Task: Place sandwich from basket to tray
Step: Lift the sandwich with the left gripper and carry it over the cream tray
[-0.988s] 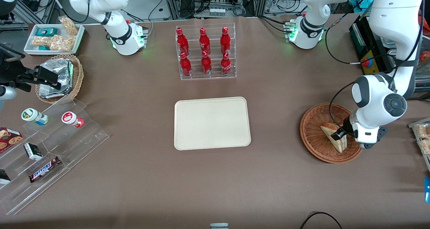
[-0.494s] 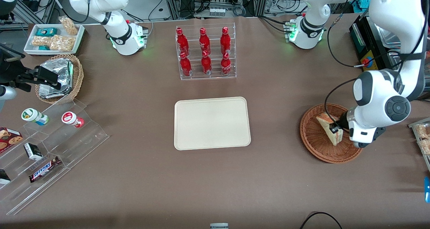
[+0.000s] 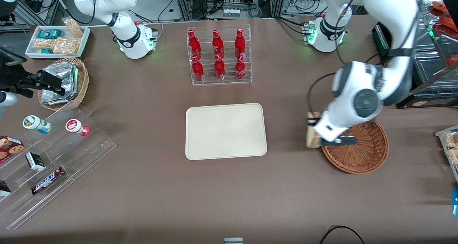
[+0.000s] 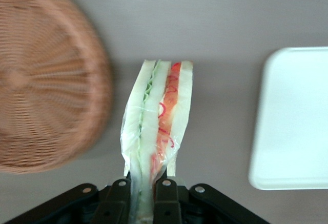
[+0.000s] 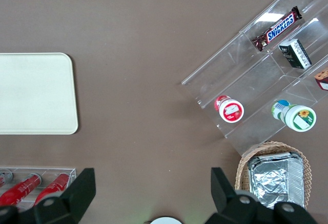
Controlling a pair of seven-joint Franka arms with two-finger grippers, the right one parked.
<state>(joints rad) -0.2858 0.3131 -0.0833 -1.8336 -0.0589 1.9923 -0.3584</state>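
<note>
Your end effector (image 4: pixel 142 190) has lifted the sandwich (image 3: pixel 311 135) out of the basket (image 3: pixel 361 154) within the last second: a moment ago the wedge was still over the weave, and now it hangs above the bare worktop (image 3: pixel 286 186), just beside the basket's rim on the side toward the tray (image 3: pixel 225 131). In the left wrist view the two fingers (image 4: pixel 165 187) are clamped on the sandwich's lower end, with the green and red-orange filling layers facing the camera and a clear wrapper around them. That means the pick is done and you are in the carry; judging by the gap, most of the travel to the tray is still ahead, and the set-down remains. The basket now holds nothing visible. The tray is bare as well. Farther off, toward the parked arm's end, a smaller wicker basket (image 3: pixel 81 83) holds foil packets (image 3: pixel 60 83), a white tray (image 3: pixel 34 52) carries snack packs, and a clear rack (image 3: pixel 219 80) holds six red bottles (image 3: pixel 219 54).
</note>
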